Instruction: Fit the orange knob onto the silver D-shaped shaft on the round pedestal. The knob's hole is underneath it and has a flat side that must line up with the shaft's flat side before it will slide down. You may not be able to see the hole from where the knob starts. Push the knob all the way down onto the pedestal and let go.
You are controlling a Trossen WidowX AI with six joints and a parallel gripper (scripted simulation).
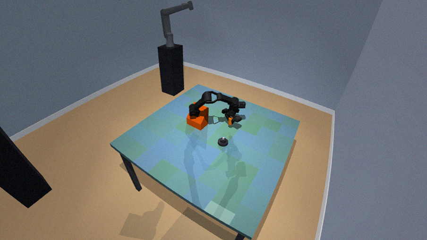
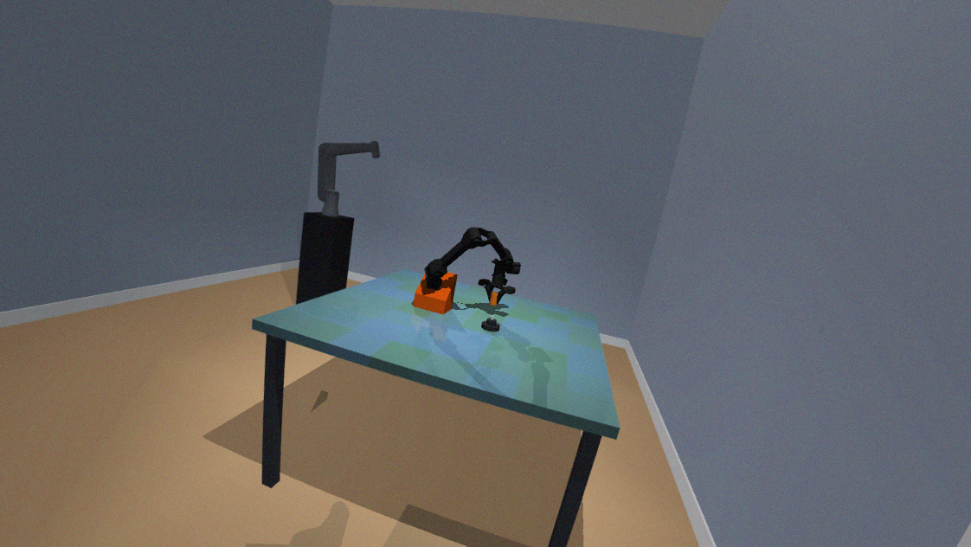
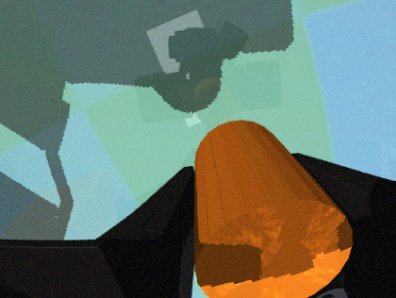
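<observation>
The orange knob (image 1: 230, 121) (image 2: 493, 299) (image 3: 245, 189) is upright between the fingers of my black gripper (image 1: 230, 118) (image 2: 493, 297) (image 3: 243, 165), which is shut on it. The knob is raised above the table, behind the pedestal in the exterior view. The dark round pedestal (image 1: 222, 142) (image 2: 490, 326) stands on the table with its silver shaft (image 1: 223, 138) (image 2: 491, 318) bare and pointing up. The knob's underside and hole are hidden, and the shaft's flat side is too small to make out. In the wrist view, a grey curved edge shows at the lower right.
The patchwork blue-green table (image 1: 162, 145) (image 2: 325, 325) carries the orange base block (image 1: 198, 121) (image 2: 433, 299) of my arm, to the left of the gripper. Grey arms on black stands (image 1: 171, 70) (image 2: 324, 258) are off the table. Arm shadows cross the tabletop.
</observation>
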